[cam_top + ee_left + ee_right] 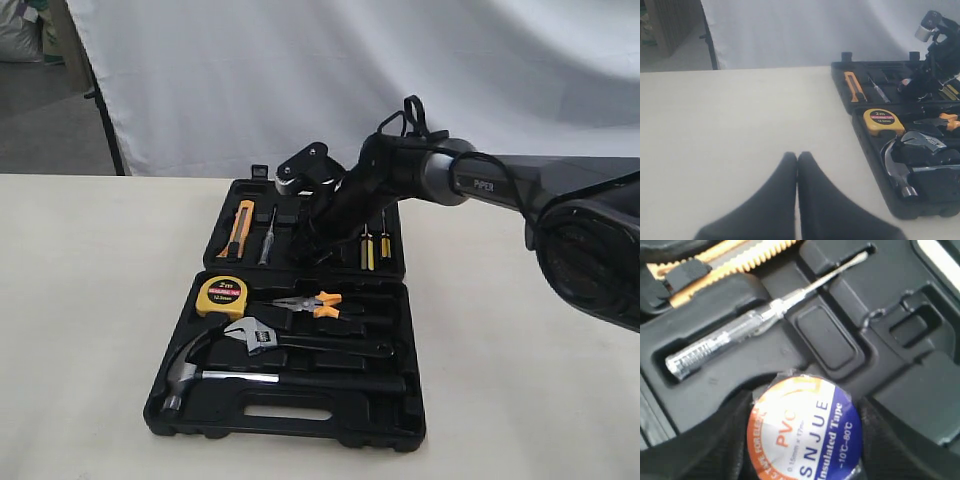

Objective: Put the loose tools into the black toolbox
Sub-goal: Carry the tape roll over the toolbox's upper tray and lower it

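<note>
One tape roll, orange-blue-white label, seemingly between right jaws

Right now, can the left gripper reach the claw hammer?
Probably yes. The left gripper is over bare table, and the claw hammer lies uncovered in the toolbox; the right gripper holds the PVC tape roll farther back.

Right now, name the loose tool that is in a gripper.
The tape roll, held in the right gripper; the hammer and the wrench lie in the black toolbox's near half.

Soft, even light, faint shadows; the tape roll looks blurred close up.
</note>
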